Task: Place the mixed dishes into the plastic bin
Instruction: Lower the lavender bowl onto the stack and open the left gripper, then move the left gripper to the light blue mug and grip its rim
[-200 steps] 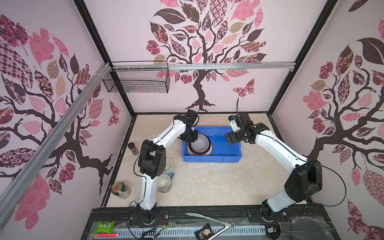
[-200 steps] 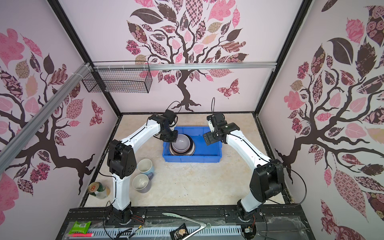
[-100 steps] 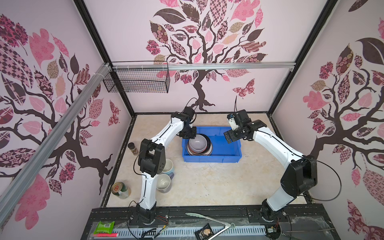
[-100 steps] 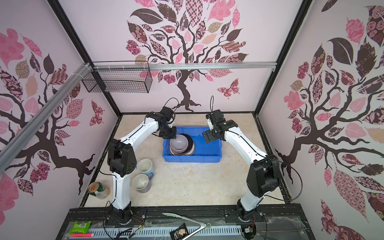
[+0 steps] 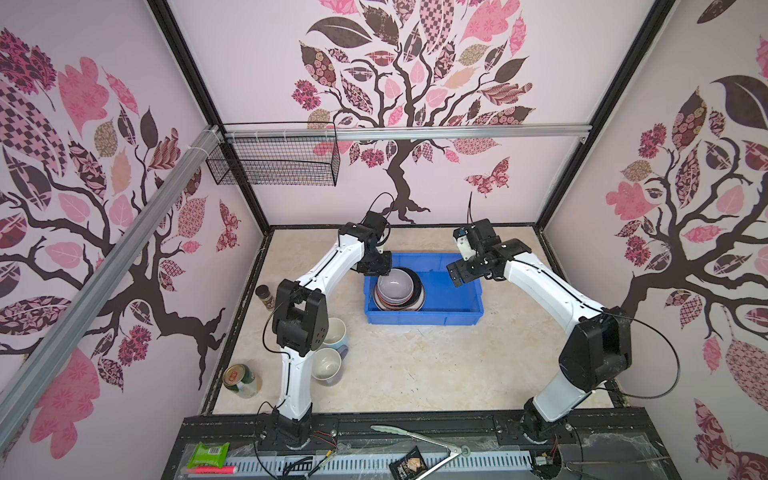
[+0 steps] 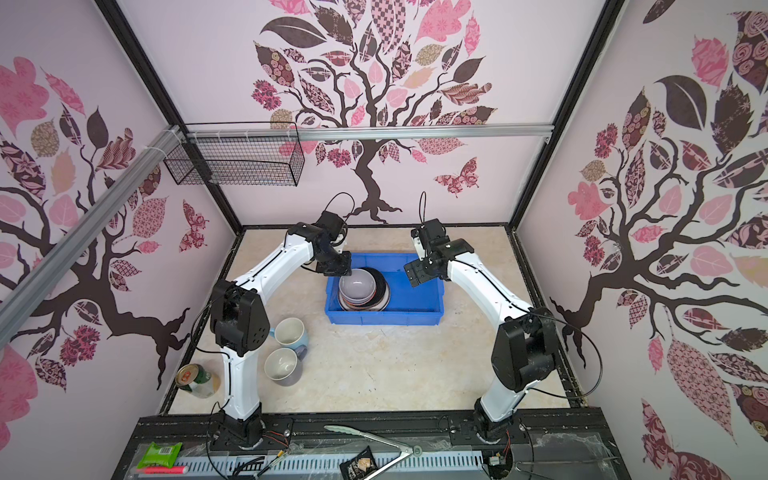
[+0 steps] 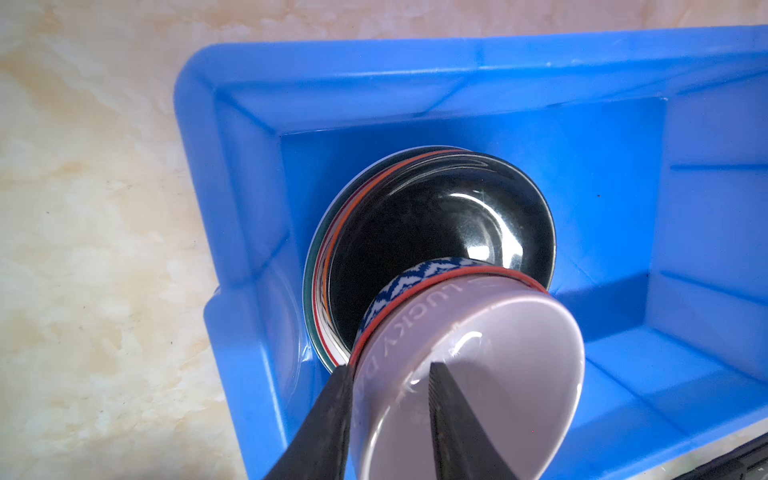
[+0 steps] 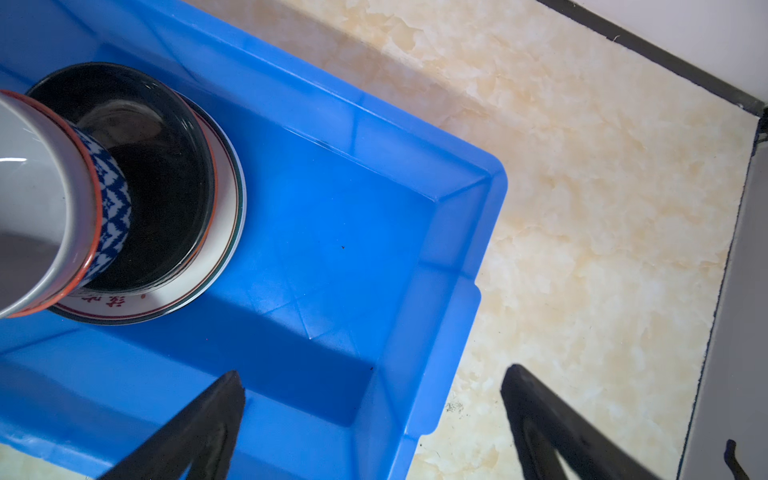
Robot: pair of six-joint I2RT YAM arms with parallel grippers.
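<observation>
The blue plastic bin [image 5: 424, 320] [image 6: 386, 318] [image 7: 415, 62] [image 8: 374, 137] holds a stack of plates, a black one [image 5: 417, 279] [image 6: 383, 291] [image 7: 436, 216] [image 8: 166, 187] on top. A bowl [image 5: 395, 284] [image 6: 357, 284] [image 7: 478, 353] [image 8: 37, 187] with a blue-white pattern and a red rim rests on the stack, a grey bowl inside it. My left gripper [image 5: 376, 270] [image 6: 336, 268] [image 7: 390, 368] straddles the bowls' rims, open; its inner finger stands clear of the wall. My right gripper [image 5: 455, 274] [image 6: 411, 276] [image 8: 374, 371] hangs open over the bin's right end, holding nothing. Two pale-blue mugs [image 5: 334, 332] [image 5: 326, 363] [image 6: 290, 332] [image 6: 282, 365] stand on the table by the left arm's base.
A small spice jar [image 5: 264, 296] stands at the table's left edge. A green can [image 5: 239, 378] [image 6: 193, 378] sits at the near left corner. A black wire basket [image 5: 274, 162] hangs on the back rail. Walls close in three sides.
The left gripper's jaws have widened around the bowls' rims while the bowls stay on the stack. The right gripper has drifted slightly left over the bin.
</observation>
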